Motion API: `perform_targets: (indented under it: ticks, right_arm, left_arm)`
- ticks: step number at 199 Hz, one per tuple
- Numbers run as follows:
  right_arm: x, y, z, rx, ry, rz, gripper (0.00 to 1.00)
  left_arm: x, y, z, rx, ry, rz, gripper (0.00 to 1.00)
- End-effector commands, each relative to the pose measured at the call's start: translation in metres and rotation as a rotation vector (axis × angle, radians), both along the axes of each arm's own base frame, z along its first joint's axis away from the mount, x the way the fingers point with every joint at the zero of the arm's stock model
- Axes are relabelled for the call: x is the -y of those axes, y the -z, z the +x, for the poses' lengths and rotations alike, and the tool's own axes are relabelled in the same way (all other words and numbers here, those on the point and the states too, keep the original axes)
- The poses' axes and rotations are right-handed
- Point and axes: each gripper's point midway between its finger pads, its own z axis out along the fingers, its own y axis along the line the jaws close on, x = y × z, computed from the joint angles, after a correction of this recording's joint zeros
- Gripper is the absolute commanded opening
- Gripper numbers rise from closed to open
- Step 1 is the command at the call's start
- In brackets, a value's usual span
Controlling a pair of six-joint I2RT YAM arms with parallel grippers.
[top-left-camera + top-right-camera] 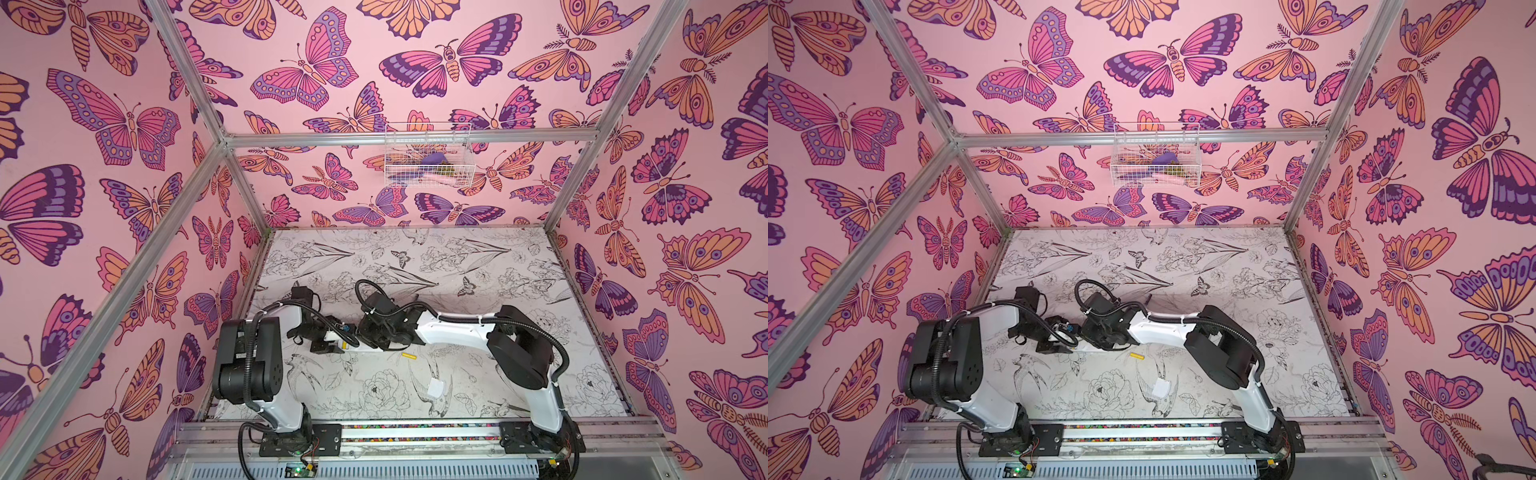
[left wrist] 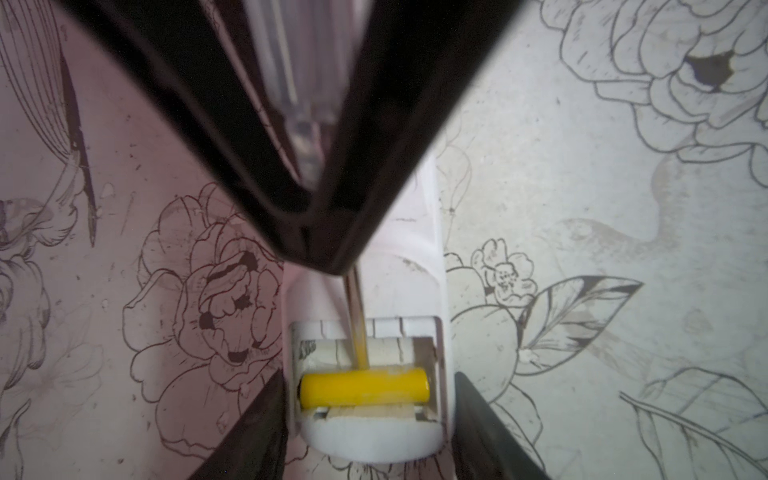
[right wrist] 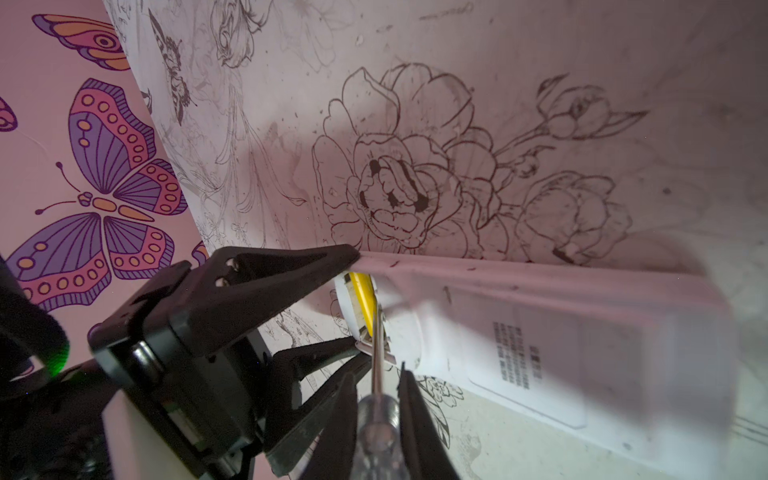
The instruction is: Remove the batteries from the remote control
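The white remote control (image 2: pixel 374 440) lies back-up on the flower-print table, its battery bay uncovered. My left gripper (image 2: pixel 370 432) is shut on the remote's rounded end, one finger on each long side. One yellow battery (image 2: pixel 363 386) sits in the bay; the slot beside it is bare. My right gripper (image 3: pixel 378 399) is shut on a thin tool (image 3: pixel 377 361) with a clear handle, and the metal tip touches that battery (image 3: pixel 363 295). A second yellow battery (image 1: pixel 408 356) lies loose on the table, also visible as the yellow battery (image 1: pixel 1136 356). In both top views the grippers meet over the remote (image 1: pixel 365 349).
A small white cover plate (image 1: pixel 436 388) lies on the table toward the front. A white wire basket (image 1: pixel 428 156) with odds and ends hangs on the back wall. Butterfly-print walls and aluminium posts enclose the table; a metal rail (image 1: pixel 415 432) carries both arm bases.
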Motion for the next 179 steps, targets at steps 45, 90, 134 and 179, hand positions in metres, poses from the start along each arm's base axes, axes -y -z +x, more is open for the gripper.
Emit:
perform_targets:
  ticks: [45,90,134,179]
  right_arm:
    - [-0.014,0.017,-0.001,-0.002,-0.072,0.096,0.0]
    - [-0.01,0.013,0.006,0.001,-0.071,0.138,0.0]
    - [0.011,0.019,0.011,0.001,-0.046,0.123,0.0]
    - [0.007,0.009,0.013,0.007,-0.05,0.178,0.0]
  left_arm:
    - [0.003,0.013,-0.023,-0.056,0.049,0.024,0.57]
    - [0.002,0.013,-0.023,-0.054,0.046,0.026,0.57]
    - [0.003,0.012,-0.022,-0.054,0.04,0.022,0.64]
    - [0.008,-0.011,-0.017,0.01,-0.005,-0.008,0.84]
